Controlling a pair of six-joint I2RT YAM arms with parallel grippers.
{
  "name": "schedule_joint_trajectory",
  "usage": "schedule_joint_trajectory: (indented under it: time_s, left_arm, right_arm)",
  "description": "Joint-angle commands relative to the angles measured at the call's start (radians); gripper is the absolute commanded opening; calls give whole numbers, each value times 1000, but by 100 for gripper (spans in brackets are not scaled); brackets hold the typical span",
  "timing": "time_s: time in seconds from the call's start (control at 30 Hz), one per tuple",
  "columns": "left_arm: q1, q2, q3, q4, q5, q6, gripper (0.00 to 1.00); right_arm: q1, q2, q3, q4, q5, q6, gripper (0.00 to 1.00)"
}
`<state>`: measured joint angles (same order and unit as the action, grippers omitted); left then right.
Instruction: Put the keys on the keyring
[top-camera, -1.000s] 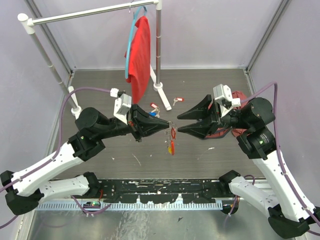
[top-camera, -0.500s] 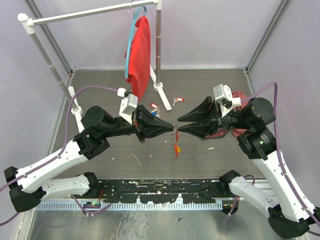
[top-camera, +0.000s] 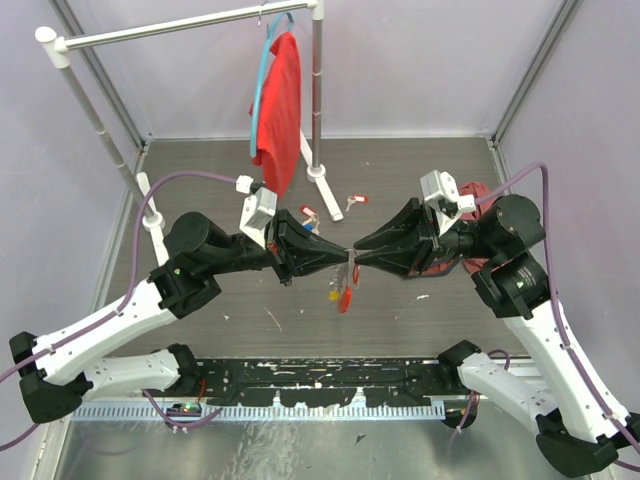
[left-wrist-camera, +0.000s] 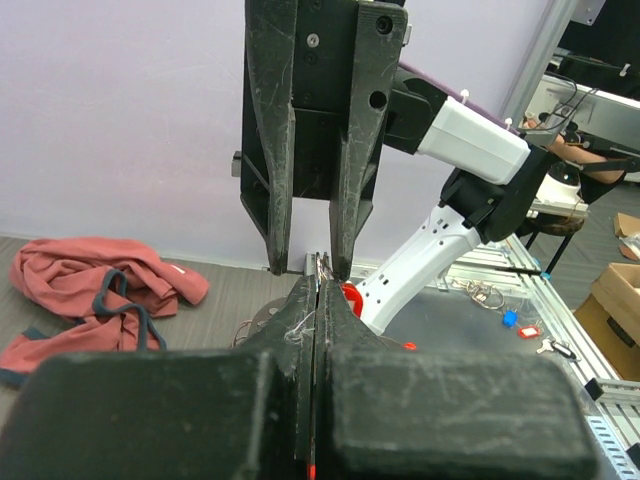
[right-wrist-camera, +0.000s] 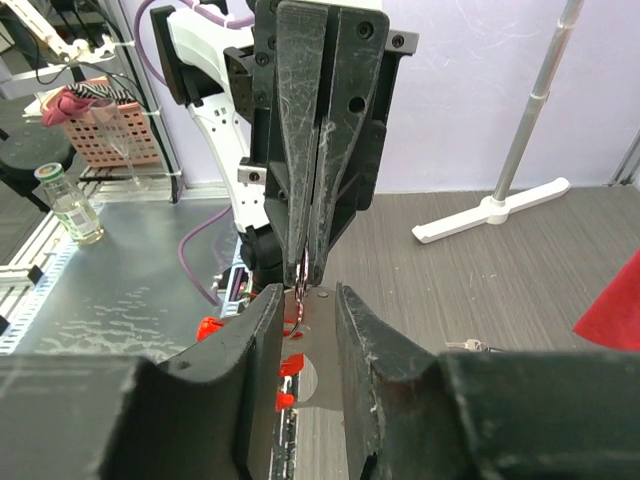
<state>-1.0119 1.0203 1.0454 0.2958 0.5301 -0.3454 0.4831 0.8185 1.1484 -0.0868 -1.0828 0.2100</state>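
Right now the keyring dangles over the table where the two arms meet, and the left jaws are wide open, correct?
Not quite. The left gripper is not open. The left wrist view shows its jaws pressed shut on a thin metal part of the keyring. The rest stands: the keyring dangles over the table where the two arms meet.

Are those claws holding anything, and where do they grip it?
The left gripper is shut on the keyring, pinching its thin metal top; the red piece hangs below. The right gripper stands open either side of it, not clamped.
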Motion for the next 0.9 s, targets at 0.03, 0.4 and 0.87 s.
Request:
schedule_joint_trajectory:
  time_s: [0.03,0.4,0.87]
  left_arm:
    - [-6,-7,32,68,-12,-1,0]
    - [-7,3,38,66,-9,-2,0]
    - [-10,7,45,52,-11,8,4]
  right_arm:
    - [2,1,-4,15,-18,-12,31]
    - [6,5,0,22,-22,-6,25]
    - [9,14,25,-51,-18,-48,1]
